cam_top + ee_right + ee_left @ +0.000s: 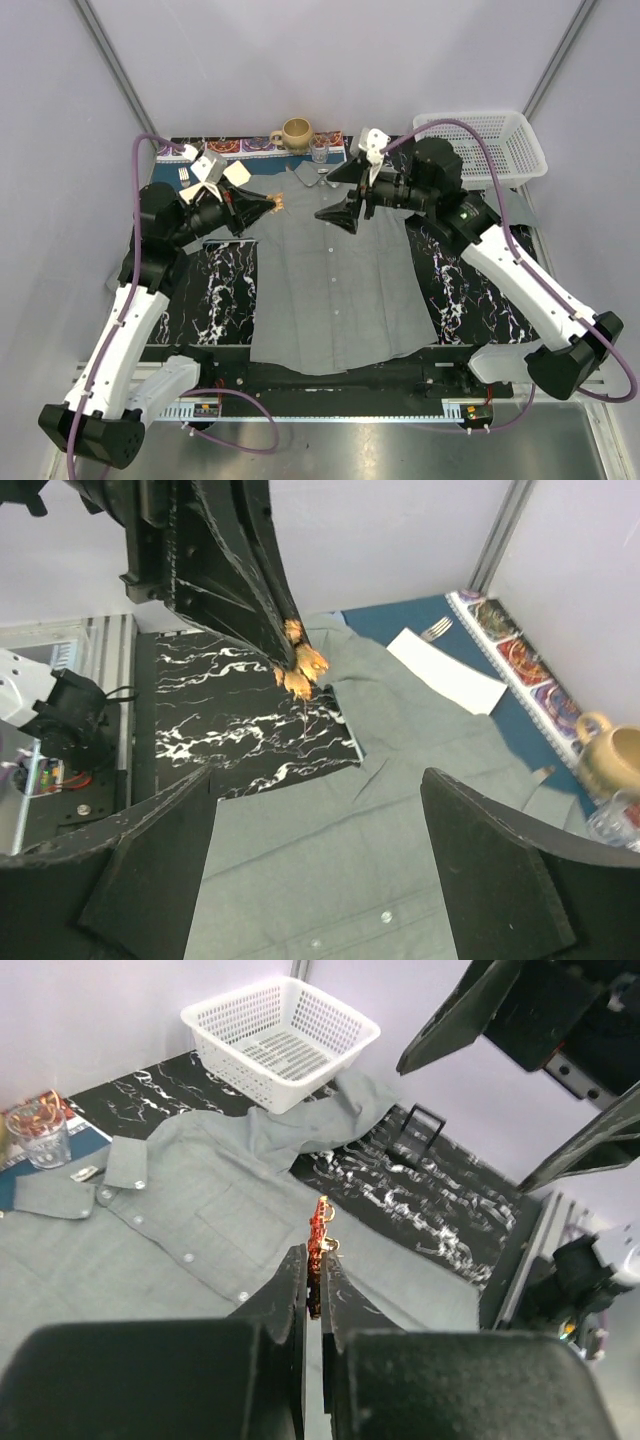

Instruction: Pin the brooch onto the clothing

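Observation:
The grey shirt [330, 280] lies flat on the black marbled table, collar toward the back. My left gripper [272, 203] hovers above the shirt's left shoulder, shut on the small orange-red brooch [280, 203]. In the left wrist view the brooch [320, 1225] sticks up edge-on from between the closed fingertips, over the shirt front [190, 1220]. My right gripper [338, 195] stands open just right of it, above the collar, with nothing in it. The right wrist view shows the brooch [300, 665] at the tip of the left fingers [250, 600], beyond my open right gripper [318, 775].
A white mesh basket [490, 140] sits at the back right. A tan mug [296, 132] and a glass [320, 150] stand behind the collar. A blue placemat [260, 165] with a white napkin [237, 172] and a fork [184, 176] lies at the back left.

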`<state>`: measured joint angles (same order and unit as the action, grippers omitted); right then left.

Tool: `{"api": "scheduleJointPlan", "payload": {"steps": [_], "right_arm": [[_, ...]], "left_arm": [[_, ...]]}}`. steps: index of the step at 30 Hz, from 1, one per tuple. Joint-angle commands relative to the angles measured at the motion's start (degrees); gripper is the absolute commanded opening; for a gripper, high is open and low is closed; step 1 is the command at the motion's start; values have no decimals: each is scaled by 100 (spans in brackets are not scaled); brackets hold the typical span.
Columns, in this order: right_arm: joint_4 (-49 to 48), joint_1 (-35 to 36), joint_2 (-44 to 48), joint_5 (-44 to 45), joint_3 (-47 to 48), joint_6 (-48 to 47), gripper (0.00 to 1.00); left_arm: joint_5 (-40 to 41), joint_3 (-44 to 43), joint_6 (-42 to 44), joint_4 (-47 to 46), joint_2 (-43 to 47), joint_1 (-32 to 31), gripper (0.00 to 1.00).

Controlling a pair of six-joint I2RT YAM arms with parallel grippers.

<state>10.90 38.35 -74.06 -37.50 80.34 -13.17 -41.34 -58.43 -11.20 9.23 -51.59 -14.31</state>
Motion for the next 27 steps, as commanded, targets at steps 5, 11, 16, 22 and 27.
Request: {"api": "scheduleJointPlan", "payload": {"steps": [5, 11, 16, 22, 27], "right_arm": [[668, -477, -319, -934, 474, 913, 87], [914, -504, -398, -1093, 439, 860, 88], [1439, -583, -898, -795, 692, 825, 88], [2276, -671, -2093, -259, 1519, 956, 77], [1909, -785, -2683, -863, 2125, 1456, 76]], "left_arm": [[-215, 332, -2736, -1458, -9, 253, 0], [64, 745, -3651, -1925, 44, 577, 0], [205, 1220, -4433, -2408, -254, 991, 0], [249, 1879, -5223, -3804, -930, 1342, 0], [-242, 2187, -6111, -5992, -1984, 1430, 0]]}}
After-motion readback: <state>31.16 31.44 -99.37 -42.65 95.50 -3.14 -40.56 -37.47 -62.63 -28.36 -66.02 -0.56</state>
